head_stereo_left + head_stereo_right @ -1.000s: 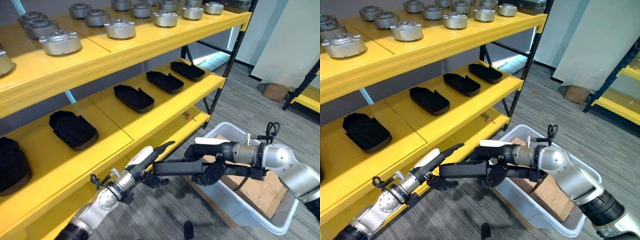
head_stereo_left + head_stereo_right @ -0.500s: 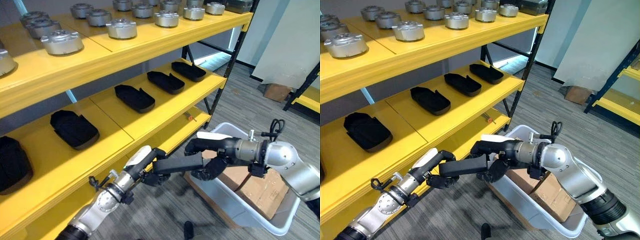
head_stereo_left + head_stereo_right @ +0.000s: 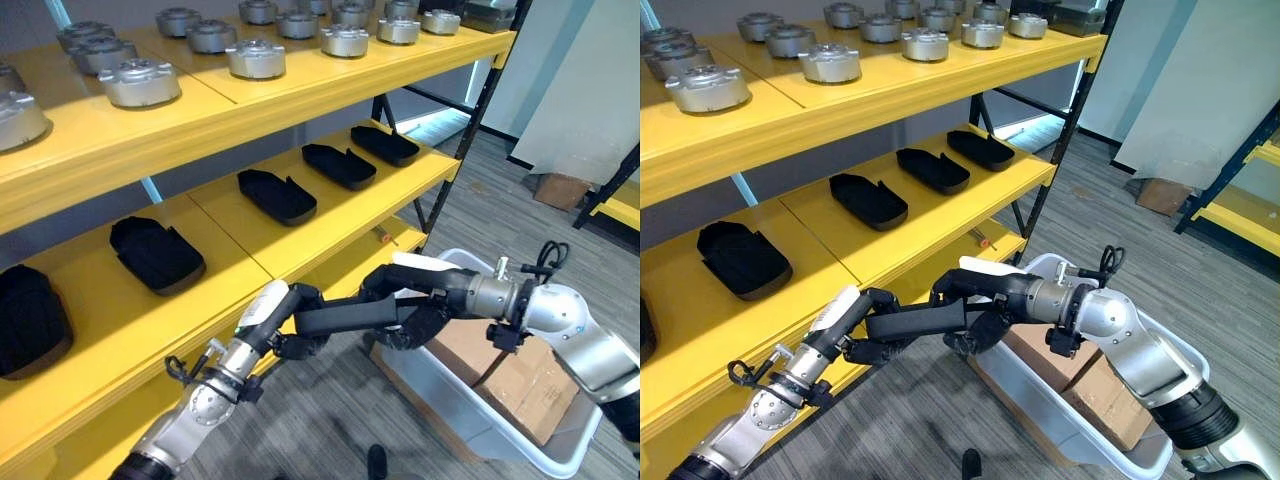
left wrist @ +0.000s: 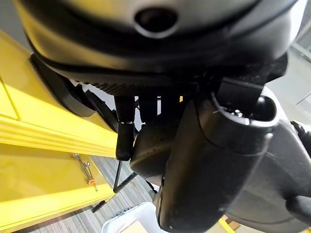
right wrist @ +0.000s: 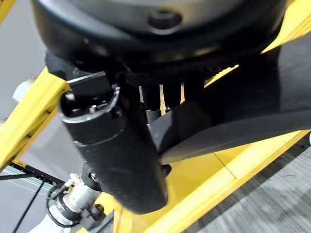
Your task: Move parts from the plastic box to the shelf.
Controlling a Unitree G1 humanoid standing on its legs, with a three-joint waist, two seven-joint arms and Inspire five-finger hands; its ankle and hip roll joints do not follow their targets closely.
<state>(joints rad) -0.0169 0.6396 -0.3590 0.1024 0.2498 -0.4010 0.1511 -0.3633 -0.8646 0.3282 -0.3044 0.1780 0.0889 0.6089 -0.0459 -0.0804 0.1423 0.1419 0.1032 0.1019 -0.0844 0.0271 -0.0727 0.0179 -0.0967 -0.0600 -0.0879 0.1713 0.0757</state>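
Gripping black part (image 3: 345,316), left hand (image 3: 285,305) newly closed

From my head cameras, the black part (image 3: 345,316) hid only the tips of my right hand's (image 3: 415,322) fingers. At nine o'clock, a dark tray (image 3: 30,320) was cut off by the frame edge.

Matt black plastic part (image 3: 345,316); glossy yellow painted shelf (image 3: 300,225); dull silvery metal castings (image 3: 255,58); translucent pale plastic box (image 3: 470,420) holding brown cardboard (image 3: 520,380).
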